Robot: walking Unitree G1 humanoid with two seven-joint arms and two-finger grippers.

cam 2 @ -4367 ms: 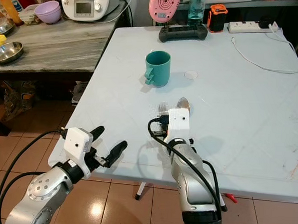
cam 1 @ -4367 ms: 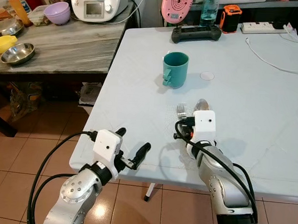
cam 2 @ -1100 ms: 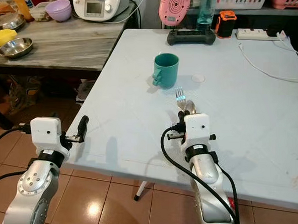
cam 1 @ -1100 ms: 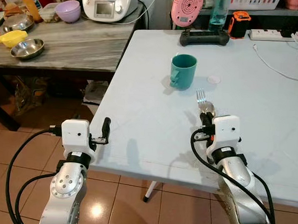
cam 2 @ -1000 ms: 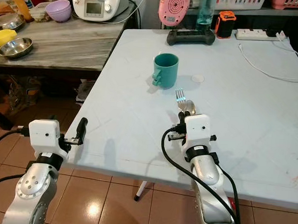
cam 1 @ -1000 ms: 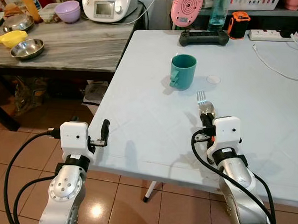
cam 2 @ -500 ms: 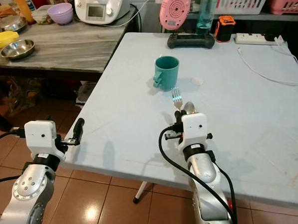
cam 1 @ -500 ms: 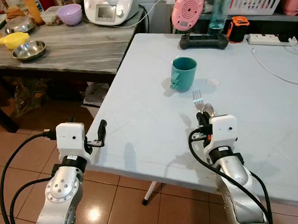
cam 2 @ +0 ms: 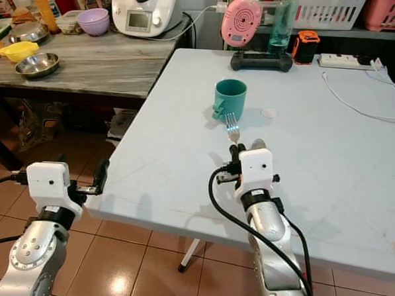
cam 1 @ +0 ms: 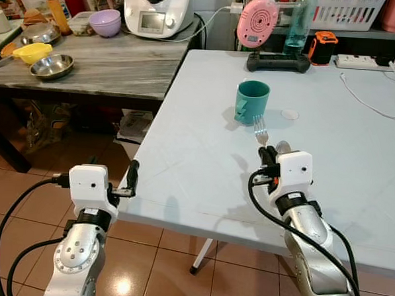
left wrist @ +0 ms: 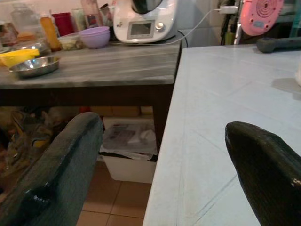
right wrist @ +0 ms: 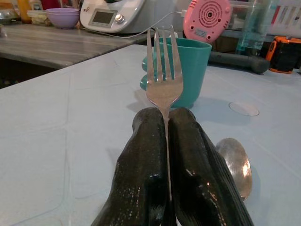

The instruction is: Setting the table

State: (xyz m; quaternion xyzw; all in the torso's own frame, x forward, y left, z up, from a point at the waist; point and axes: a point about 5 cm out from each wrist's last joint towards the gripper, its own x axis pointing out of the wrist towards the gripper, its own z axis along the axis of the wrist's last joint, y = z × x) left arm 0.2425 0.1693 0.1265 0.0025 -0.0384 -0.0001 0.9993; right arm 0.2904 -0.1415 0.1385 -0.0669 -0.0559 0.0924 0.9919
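The right gripper has its two black fingers pinched tight on the stem of a fork, tines pointing away toward the teal mug. A spoon sits just beside that grip on the pale blue table; whether it lies free on the surface or is caught along with the fork I cannot tell from here. The left gripper is over the table's left edge with its fingers spread and nothing between them.

The fork is held by a thin stem only, so it could swivel or slip as it is lowered, and a careless push forward might knock the mug, which stands near the tines. Setting the fork down on top of the spoon would leave them crossed.

The table is smooth and lightly scuffed, probably slippery for cutlery. At its far end are a black controller, a pink round gadget and a white power strip. Beside it stands a grey wooden counter with a steel bowl, a yellow bowl, a purple bowl and a white kitchen machine. The floor is terracotta tile.
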